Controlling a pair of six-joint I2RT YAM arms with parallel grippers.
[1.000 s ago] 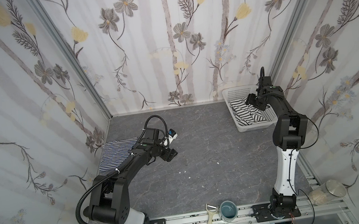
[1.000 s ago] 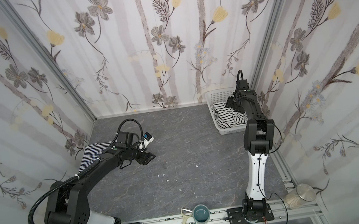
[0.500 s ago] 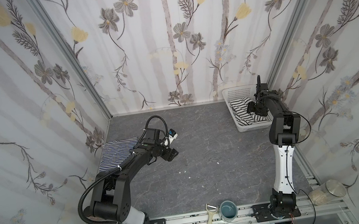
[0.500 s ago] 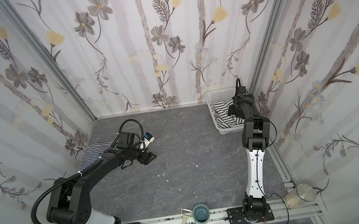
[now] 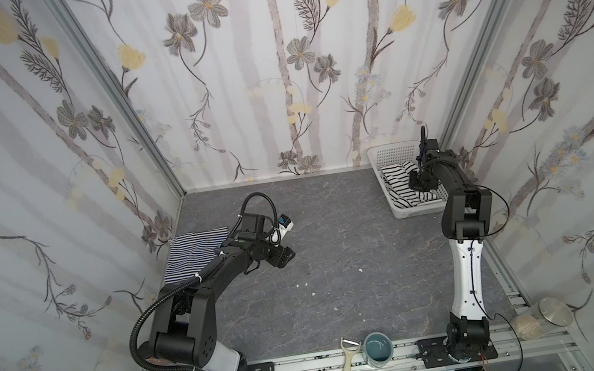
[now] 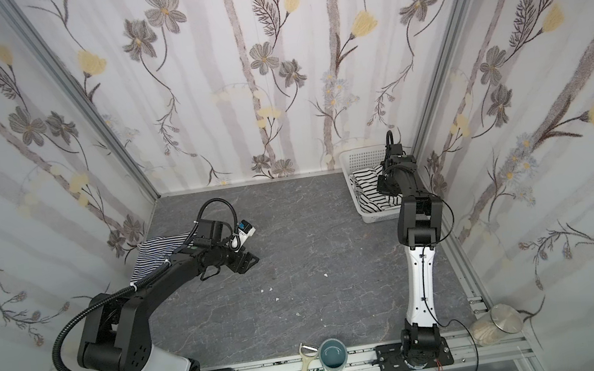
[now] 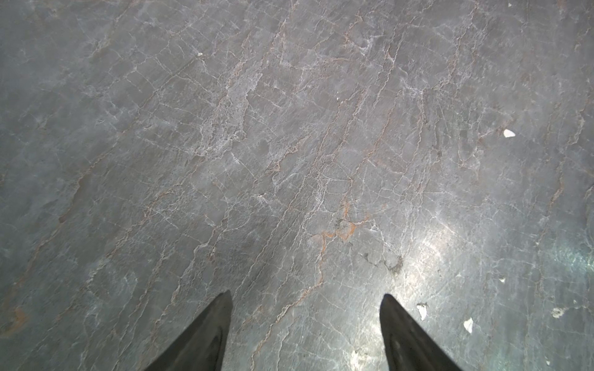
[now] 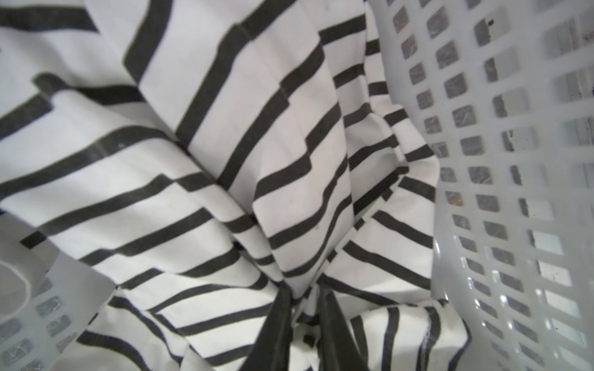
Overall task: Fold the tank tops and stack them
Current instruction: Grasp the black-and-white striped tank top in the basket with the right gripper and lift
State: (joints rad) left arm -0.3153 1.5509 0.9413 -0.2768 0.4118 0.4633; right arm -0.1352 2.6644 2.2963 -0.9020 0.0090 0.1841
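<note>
The tank top with fine navy-and-white stripes (image 5: 194, 254) (image 6: 155, 253) lies flat at the table's left edge, partly hidden by my left arm. My left gripper (image 5: 284, 257) (image 6: 249, 262) (image 7: 305, 298) hovers open over bare grey table to the right of it, with nothing between its fingers. The white tank top with wider black stripes (image 5: 396, 176) (image 6: 365, 180) (image 8: 289, 160) lies crumpled in the white perforated basket (image 5: 389, 151) (image 6: 358, 156) (image 8: 482, 160) at the back right. My right gripper (image 5: 420, 183) (image 6: 386, 185) (image 8: 305, 290) reaches into the basket and is shut on a bunched fold of this top.
A peeler (image 5: 348, 364), a blue-grey cup (image 5: 378, 348) and a lidded jar (image 5: 543, 321) sit along the front rail. Small white crumbs (image 5: 312, 294) dot the grey table. Flowered walls close in the left, back and right sides.
My right gripper has moved down into the basket and closed on the white black-striped tank top. The left arm has stayed in place.
</note>
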